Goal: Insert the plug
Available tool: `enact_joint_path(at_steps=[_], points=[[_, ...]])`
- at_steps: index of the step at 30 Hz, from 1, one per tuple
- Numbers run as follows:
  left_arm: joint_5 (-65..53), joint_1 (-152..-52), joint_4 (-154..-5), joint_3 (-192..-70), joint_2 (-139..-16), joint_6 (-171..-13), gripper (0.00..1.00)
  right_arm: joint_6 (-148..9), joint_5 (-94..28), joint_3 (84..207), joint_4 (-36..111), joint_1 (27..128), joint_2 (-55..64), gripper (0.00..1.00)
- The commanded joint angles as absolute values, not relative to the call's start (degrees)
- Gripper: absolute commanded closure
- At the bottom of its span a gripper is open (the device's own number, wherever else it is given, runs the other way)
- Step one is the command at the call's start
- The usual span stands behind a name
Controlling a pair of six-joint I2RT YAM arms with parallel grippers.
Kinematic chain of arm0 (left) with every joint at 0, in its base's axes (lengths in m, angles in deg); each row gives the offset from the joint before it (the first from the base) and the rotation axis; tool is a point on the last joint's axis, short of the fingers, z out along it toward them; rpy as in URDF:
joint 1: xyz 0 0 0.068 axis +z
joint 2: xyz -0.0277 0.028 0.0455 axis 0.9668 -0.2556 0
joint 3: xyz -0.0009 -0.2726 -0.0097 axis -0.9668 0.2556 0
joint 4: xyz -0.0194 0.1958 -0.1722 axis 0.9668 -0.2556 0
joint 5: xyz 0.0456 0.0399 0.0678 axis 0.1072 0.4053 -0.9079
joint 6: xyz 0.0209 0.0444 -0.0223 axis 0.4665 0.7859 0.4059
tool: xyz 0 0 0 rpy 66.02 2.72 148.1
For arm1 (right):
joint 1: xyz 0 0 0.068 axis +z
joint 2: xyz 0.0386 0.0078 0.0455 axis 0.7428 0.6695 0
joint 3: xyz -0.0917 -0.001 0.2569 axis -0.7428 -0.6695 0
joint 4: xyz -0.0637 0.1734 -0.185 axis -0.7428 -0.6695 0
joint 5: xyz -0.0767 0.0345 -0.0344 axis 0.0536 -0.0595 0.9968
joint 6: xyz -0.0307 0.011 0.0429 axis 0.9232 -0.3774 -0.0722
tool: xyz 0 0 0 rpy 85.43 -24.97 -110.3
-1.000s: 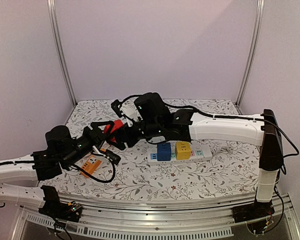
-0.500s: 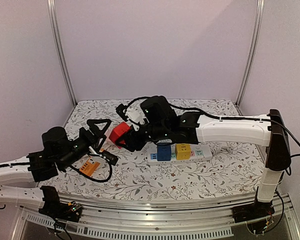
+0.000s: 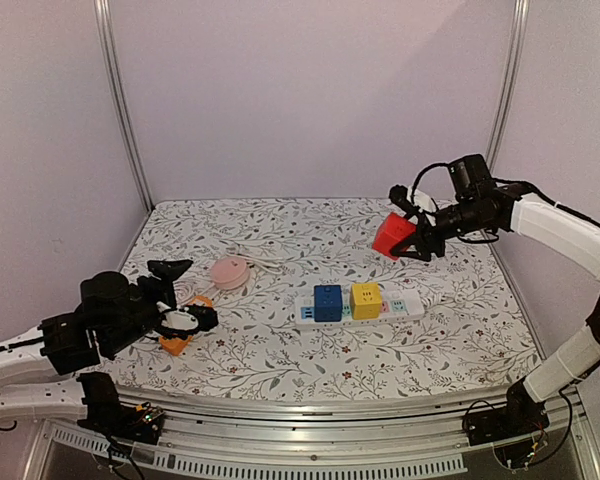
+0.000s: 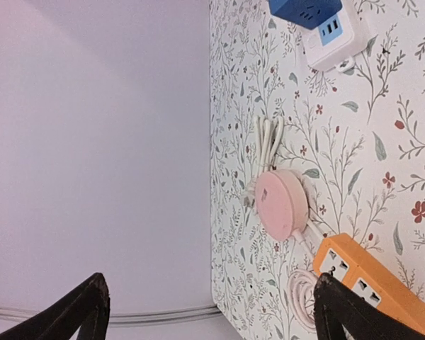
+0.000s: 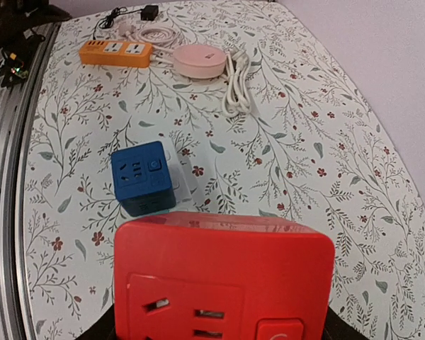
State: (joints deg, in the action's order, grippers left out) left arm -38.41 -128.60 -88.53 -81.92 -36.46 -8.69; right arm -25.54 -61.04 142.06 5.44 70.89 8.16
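My right gripper (image 3: 408, 238) is shut on a red cube plug (image 3: 391, 236) and holds it in the air at the right, above and behind the white power strip (image 3: 406, 307). The red cube fills the bottom of the right wrist view (image 5: 223, 273), its socket face towards the camera. A blue cube (image 3: 327, 301) and a yellow cube (image 3: 366, 299) sit plugged into the strip. The blue cube also shows in the right wrist view (image 5: 142, 177). My left gripper (image 3: 185, 293) is open and empty at the near left, its fingers (image 4: 92, 306) wide apart.
A pink round extension reel (image 3: 229, 272) with a white cable lies left of centre. An orange power strip (image 3: 176, 340) with a coiled cable lies under my left gripper and shows in the left wrist view (image 4: 368, 280). Walls and metal posts enclose the table.
My right arm has swung from the table's left middle to the far right, carrying the red cube with it. My left arm has drawn back towards the near left.
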Motion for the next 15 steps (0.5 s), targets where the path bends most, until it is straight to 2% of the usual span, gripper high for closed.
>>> enact_joint_path(at_steps=[1,5,12,15], points=[[-37.9,-122.7,-93.5,-81.2,-33.1,-23.6,0.00,-3.9,-69.9,139.5,-4.6,67.2,9.1,1.00],[-35.4,-114.4,-97.3,-83.4,-31.4,-38.0,0.00,4.6,-68.3,139.4,-10.1,65.9,13.1,1.00],[-24.6,-97.1,-103.8,-85.3,-25.9,-58.2,0.01,7.7,-63.5,137.9,-11.0,65.9,18.8,1.00],[-19.2,-93.2,-105.0,-85.3,-24.1,-58.1,0.00,8.8,-62.4,136.0,-10.7,65.9,17.6,1.00]])
